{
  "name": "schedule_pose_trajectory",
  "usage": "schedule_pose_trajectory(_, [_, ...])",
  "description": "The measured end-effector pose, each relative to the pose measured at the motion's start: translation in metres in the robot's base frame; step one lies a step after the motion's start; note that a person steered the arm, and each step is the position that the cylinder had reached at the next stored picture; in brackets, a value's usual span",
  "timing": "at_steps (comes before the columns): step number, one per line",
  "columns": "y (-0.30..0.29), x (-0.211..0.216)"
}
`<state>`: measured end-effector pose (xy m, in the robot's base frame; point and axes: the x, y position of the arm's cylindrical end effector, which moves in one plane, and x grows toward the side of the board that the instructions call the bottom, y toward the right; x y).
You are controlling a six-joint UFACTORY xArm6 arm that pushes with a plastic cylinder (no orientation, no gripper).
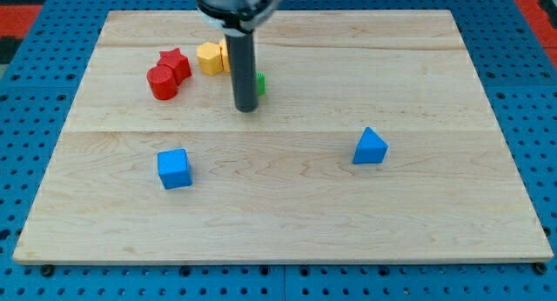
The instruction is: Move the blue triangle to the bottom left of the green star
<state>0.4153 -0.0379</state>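
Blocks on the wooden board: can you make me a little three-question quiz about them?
1. True or false: my tip is touching the blue triangle.
2. Which block stands nearest the view's bottom left? A) the blue cube B) the yellow block C) the red star
3. Fill in: the green block, mostly hidden behind the rod, lies toward the view's ____ from the blue triangle.

Key
1. False: the tip stands by the green block, well apart from the triangle.
2. A.
3. Top left.
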Motion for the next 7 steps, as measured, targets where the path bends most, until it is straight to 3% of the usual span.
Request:
schedule_pose_trajectory(1, [0.029, 0.036])
schedule_pose_trajectory(2, [0.128, 0.011])
schedule_pose_trajectory(3, [0.178, 0.02])
schedule_pose_trajectory(4, [0.206, 0.069])
schedule_pose_trajectory(5, [0.173, 0.117])
schedule_pose_trajectory(6, [0.182, 0.086])
schedule_pose_trajectory(7, [0.164, 0.082])
